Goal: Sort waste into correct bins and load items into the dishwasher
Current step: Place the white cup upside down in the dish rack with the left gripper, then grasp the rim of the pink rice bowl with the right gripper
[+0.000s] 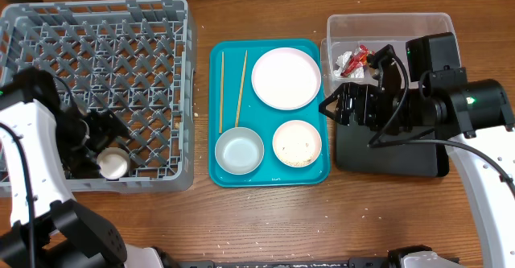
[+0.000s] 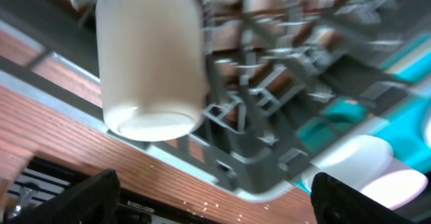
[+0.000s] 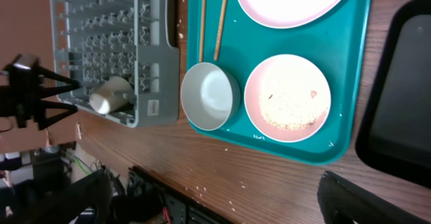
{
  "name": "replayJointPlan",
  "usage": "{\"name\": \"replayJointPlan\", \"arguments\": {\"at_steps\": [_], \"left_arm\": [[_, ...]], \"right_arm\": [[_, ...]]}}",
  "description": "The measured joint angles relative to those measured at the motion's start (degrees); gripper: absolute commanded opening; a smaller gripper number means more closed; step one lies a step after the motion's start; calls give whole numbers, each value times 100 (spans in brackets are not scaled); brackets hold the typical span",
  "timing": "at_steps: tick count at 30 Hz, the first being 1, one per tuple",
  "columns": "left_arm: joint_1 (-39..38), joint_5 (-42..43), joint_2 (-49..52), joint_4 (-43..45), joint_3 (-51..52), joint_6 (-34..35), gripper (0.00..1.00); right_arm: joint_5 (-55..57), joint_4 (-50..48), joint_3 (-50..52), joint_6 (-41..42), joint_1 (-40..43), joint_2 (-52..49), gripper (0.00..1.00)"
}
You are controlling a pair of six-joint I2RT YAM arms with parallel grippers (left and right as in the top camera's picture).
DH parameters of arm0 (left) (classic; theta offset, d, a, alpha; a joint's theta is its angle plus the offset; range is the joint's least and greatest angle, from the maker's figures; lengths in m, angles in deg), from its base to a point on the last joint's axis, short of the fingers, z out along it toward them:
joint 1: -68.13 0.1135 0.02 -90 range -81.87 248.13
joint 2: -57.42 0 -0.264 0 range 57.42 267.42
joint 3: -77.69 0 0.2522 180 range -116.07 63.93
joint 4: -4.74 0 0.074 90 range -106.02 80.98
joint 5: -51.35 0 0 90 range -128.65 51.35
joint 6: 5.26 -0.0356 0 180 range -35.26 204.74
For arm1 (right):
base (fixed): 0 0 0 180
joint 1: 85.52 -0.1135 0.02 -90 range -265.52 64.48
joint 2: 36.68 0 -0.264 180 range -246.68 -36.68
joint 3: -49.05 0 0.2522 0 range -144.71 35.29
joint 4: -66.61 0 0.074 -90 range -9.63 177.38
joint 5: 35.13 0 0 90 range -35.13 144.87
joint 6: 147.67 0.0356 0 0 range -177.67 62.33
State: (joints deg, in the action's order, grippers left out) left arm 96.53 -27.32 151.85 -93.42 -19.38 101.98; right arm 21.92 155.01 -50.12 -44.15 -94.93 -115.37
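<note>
L grip: I see it open, empty, over rack, left of tray.
R grip: open, empty, just right of tray.
Cup: in rack, left of tray, not held.

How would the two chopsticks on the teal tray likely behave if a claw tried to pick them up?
The chopsticks look thin and rigid, so probably stiff and very light. They lie flat on the smooth tray, so they may roll or skid when nudged. Their slim profile likely leaves little to pinch.
</note>
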Motion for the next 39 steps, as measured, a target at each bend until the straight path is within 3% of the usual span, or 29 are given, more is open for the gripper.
{"name": "replayJointPlan", "arguments": {"at_steps": [4, 10, 12, 19, 27, 39], "left_arm": [[-61, 498, -133, -413, -1425, -538, 88], [-1003, 1019, -1211, -61, -2413, -1198, 89], [-1412, 1027, -1731, 61, -2524, -1331, 100], [-1784, 868, -2796, -142, -2603, -1491, 100], [-1784, 811, -2754, -227, -2590, -1491, 100], [-1784, 796, -2503, -240, -2590, -1491, 100]], "right_arm": [[256, -7, 7, -70, -258, 0, 93], [1123, -385, 291, 256, -1526, -310, 67], [1432, -590, 448, 404, -1917, -599, 61], [2302, -1722, 603, 789, -2752, -1563, 58], [2594, -2157, 603, 713, -2850, -2111, 58], [2597, -2197, 603, 636, -2848, -2135, 57]]}}
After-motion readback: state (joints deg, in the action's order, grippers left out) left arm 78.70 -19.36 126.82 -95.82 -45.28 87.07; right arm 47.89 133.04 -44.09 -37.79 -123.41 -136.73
